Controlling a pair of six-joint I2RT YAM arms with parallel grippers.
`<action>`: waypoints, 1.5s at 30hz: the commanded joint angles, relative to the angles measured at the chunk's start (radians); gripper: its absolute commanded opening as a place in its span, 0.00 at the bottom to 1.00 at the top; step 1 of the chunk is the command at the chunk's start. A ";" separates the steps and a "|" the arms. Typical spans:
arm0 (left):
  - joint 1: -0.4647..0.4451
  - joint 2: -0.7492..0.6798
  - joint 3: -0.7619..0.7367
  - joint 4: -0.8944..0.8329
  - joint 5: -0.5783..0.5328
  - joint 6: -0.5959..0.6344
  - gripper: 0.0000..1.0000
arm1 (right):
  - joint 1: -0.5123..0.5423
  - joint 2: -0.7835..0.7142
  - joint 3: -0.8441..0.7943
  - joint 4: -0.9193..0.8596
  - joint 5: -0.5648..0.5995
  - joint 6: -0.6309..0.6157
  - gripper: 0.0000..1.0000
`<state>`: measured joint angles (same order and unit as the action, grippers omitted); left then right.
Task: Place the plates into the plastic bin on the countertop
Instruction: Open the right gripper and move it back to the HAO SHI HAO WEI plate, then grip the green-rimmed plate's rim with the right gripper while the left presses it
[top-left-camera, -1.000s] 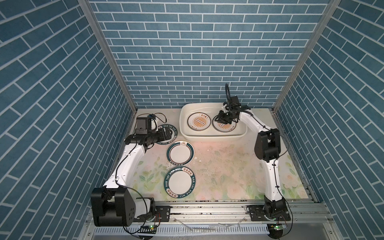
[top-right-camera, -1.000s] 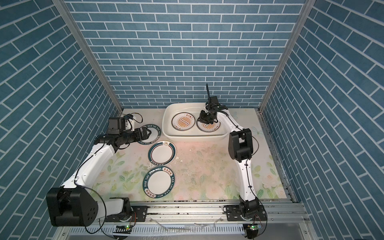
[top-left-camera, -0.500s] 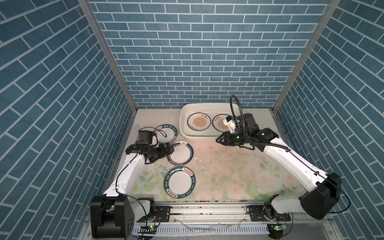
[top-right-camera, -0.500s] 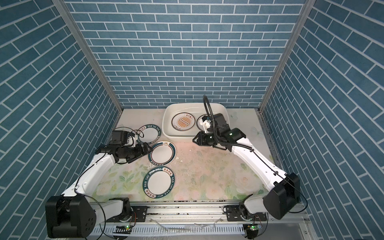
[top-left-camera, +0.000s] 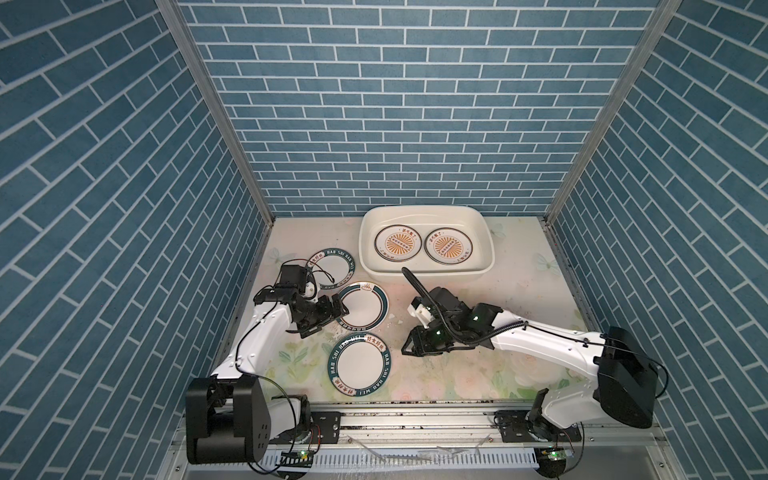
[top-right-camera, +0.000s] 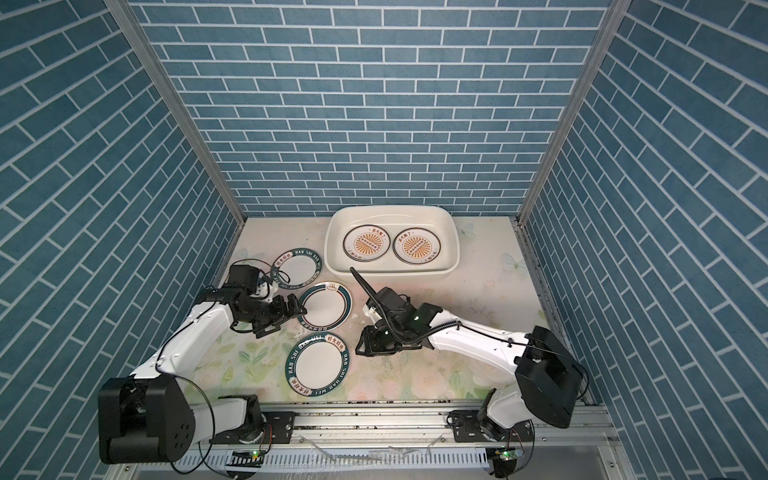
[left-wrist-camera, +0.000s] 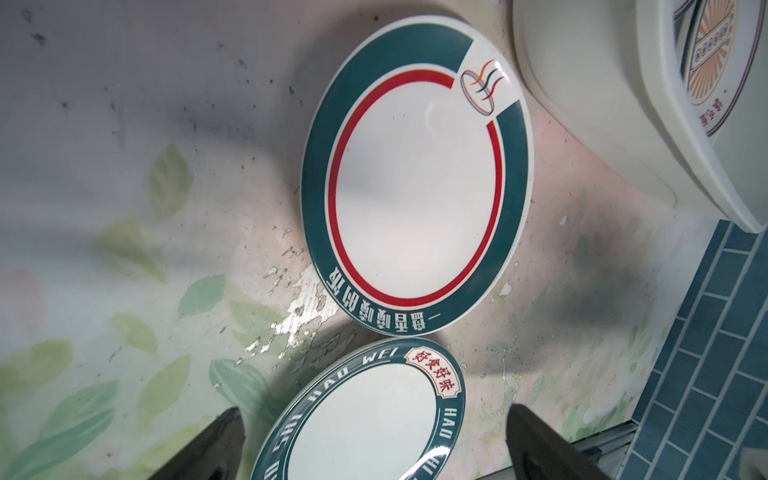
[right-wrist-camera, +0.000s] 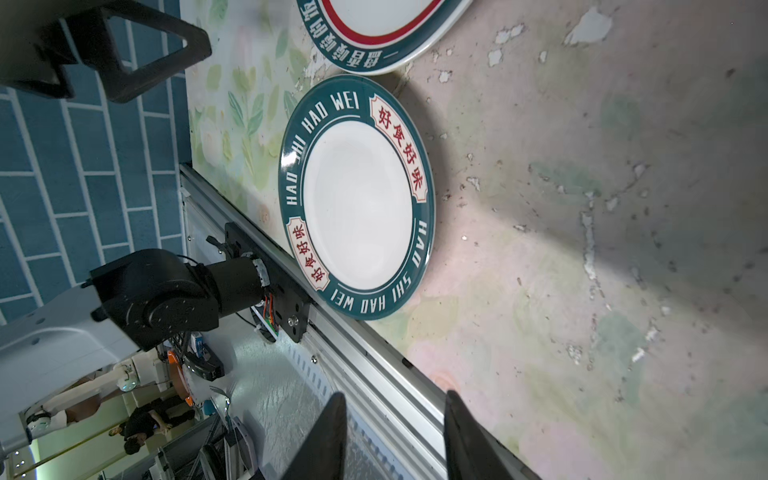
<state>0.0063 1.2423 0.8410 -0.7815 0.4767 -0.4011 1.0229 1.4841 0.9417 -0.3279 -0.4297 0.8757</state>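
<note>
Plastic bin (top-left-camera: 428, 277) now clear of right gripper (top-left-camera: 409, 344).

Far teal plate (top-left-camera: 338, 266) part-hidden behind left arm (top-left-camera: 266, 332) in both top views.

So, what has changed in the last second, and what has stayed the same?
The right gripper has come out of the plastic bin, leaving the right sunburst plate lying there, and moved toward the front, beside the front lettered plate. The left gripper moved from the far lettered plate to the left edge of the red-ringed plate. Both hold nothing. All five plates kept their places.
</note>
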 joint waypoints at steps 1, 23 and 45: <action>0.008 -0.005 -0.021 -0.048 0.005 -0.002 1.00 | 0.020 0.078 -0.015 0.145 0.013 0.106 0.40; -0.003 0.022 -0.163 -0.004 0.045 -0.160 1.00 | 0.071 0.343 0.006 0.309 -0.002 0.160 0.38; -0.061 0.048 -0.178 0.017 0.075 -0.160 1.00 | 0.068 0.291 -0.134 0.519 0.071 0.254 0.15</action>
<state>-0.0429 1.2892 0.6762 -0.7727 0.5224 -0.5621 1.0882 1.8046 0.8280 0.2104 -0.4095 1.1007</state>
